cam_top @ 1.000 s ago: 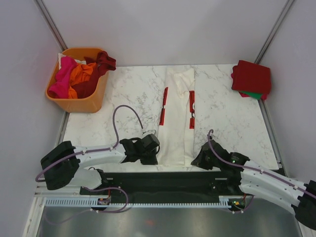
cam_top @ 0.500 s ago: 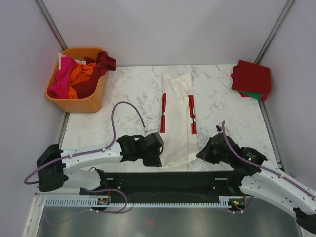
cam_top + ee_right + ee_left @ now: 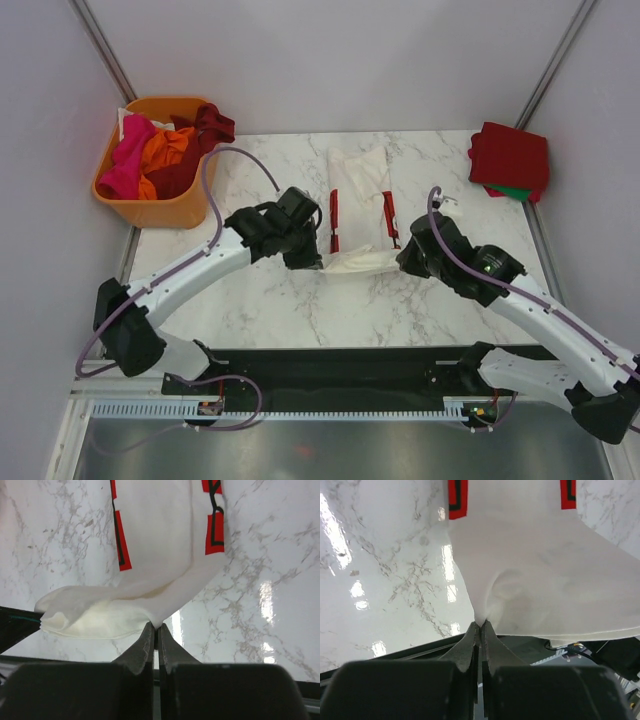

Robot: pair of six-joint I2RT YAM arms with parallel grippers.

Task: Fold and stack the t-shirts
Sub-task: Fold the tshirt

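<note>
Left tool pressed together, pinching corner of cream-white cloth t-shirt with red print; right tool same, other corner. Shirt mid white marble counter, near end raised. Print cut off, unreadable; overhead view hides pinch points.

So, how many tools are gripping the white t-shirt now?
2. The left tool pinches the white t-shirt at its left edge, the right tool at its right edge. Neither is hidden.

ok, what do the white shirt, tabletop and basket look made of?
White t-shirt: soft matte cloth, likely cotton knit; it drapes and creases. Tabletop: glossy marble-look slab, grey veins and glare spots; stone or laminate, can't tell. Basket: probably plastic, smooth rigid orange wall.
</note>
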